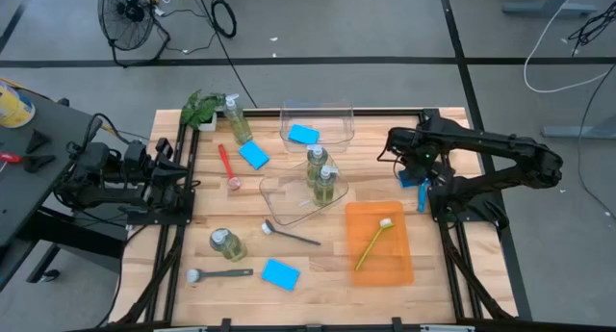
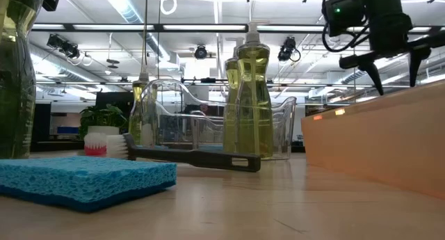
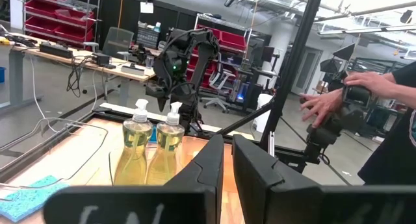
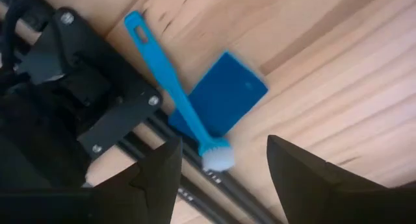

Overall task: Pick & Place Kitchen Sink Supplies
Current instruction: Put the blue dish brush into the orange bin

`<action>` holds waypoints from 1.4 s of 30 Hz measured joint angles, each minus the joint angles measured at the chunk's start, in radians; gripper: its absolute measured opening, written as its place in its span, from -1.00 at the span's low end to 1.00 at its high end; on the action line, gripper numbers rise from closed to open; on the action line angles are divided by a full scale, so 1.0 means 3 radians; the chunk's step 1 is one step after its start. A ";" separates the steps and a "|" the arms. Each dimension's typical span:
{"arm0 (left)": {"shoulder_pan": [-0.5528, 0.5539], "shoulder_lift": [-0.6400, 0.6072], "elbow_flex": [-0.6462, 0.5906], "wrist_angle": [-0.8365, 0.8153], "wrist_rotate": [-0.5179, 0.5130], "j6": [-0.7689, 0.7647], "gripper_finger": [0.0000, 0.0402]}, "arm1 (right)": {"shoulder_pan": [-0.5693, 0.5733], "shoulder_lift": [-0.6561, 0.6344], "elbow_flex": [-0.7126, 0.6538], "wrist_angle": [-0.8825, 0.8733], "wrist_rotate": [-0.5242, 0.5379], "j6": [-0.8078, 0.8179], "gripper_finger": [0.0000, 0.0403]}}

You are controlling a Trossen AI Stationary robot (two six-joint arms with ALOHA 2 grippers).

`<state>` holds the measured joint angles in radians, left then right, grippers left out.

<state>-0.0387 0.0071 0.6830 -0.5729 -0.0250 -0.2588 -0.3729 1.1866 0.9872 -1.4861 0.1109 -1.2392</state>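
Note:
My right gripper [image 1: 416,170] hangs open above the table's right edge, fingers pointing down [image 2: 396,69]. Below it, in the right wrist view, a blue dish brush [image 4: 170,87] lies across a blue sponge [image 4: 231,94], and its white head [image 4: 217,158] sits between my open fingers [image 4: 222,143] without touching them. Two pump bottles [image 1: 320,176] stand in a clear bin. A yellow-green brush [image 1: 373,241] lies on the orange tray. My left gripper [image 3: 226,165] waits shut at the table's left edge [image 1: 168,173].
A clear bin [image 1: 318,123] at the far side holds a blue sponge [image 1: 303,134]. Across the table lie a red brush [image 1: 226,164], two dark grey brushes [image 1: 294,236] [image 1: 219,272], more sponges [image 1: 254,156] [image 1: 280,273] and bottles [image 1: 236,120] [image 1: 227,243]. A plant [image 1: 200,109] stands at the far left. A person's hands [image 3: 331,100] show beyond the table.

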 joint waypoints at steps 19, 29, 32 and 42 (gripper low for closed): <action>0.0000 0.0000 0.0000 -0.0001 0.0000 0.0000 -0.82 | 0.0000 0.0004 -0.0818 0.0449 0.0119 -0.0444 0.11; 0.0000 0.0000 0.0000 0.0000 0.0000 0.0000 -0.82 | -0.0110 0.0145 -0.0793 0.0533 0.0213 -0.0398 0.11; 0.0000 0.0000 0.0000 0.0000 0.0000 0.0000 -0.82 | -0.0202 0.0216 -0.0793 0.0536 0.0214 -0.0207 0.11; 0.0000 0.0000 0.0000 -0.0001 0.0000 0.0000 -0.82 | -0.0382 0.0371 -0.0793 0.0612 0.0248 -0.0616 0.11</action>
<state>-0.0386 0.0071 0.6830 -0.5730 -0.0250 -0.2588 -0.4876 1.2979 0.7494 -1.3024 0.1854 -1.4241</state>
